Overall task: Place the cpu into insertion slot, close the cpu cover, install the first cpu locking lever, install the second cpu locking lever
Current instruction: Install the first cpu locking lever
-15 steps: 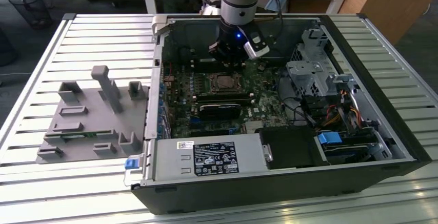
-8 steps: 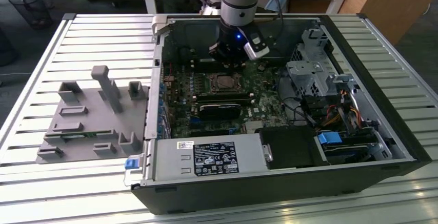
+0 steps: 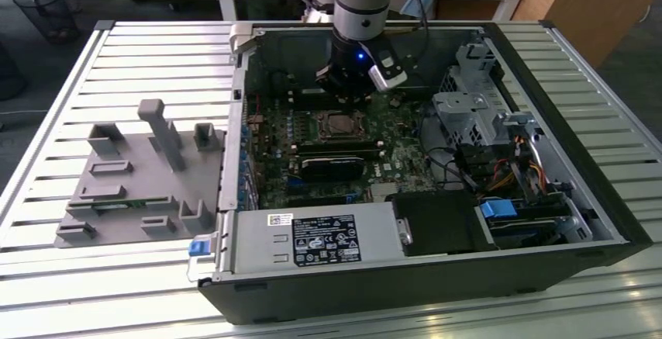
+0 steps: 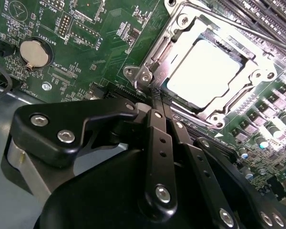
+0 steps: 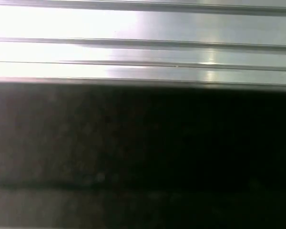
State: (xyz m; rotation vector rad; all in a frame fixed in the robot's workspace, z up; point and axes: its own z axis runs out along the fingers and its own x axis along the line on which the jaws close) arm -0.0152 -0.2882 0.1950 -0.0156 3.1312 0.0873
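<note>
right, i see the gripper (image 4: 155, 98) pressed together at the cpu cover (image 4: 190, 33), already down over the cpu (image 4: 205, 69); i judge levers remain.

In the exterior view the open computer case (image 3: 435, 277) walls the motherboard (image 3: 271, 153) in on all sides, so the way in is from above, and the arm (image 3: 360, 13) already fills the room over the far edge of the insertion slot (image 3: 339, 126). Toward the exterior view's right stand a drive cage (image 3: 467, 118) and loose cables (image 3: 517, 172), and nearer the camera a silver-grey power supply (image 3: 310, 242) blocks the way. In the second wrist view the gripper (image 4: 157, 102), fingers pressed together, sits just beside the cpu cover (image 4: 178, 43), with bare green board on the coin battery (image 4: 32, 52) side.
</note>
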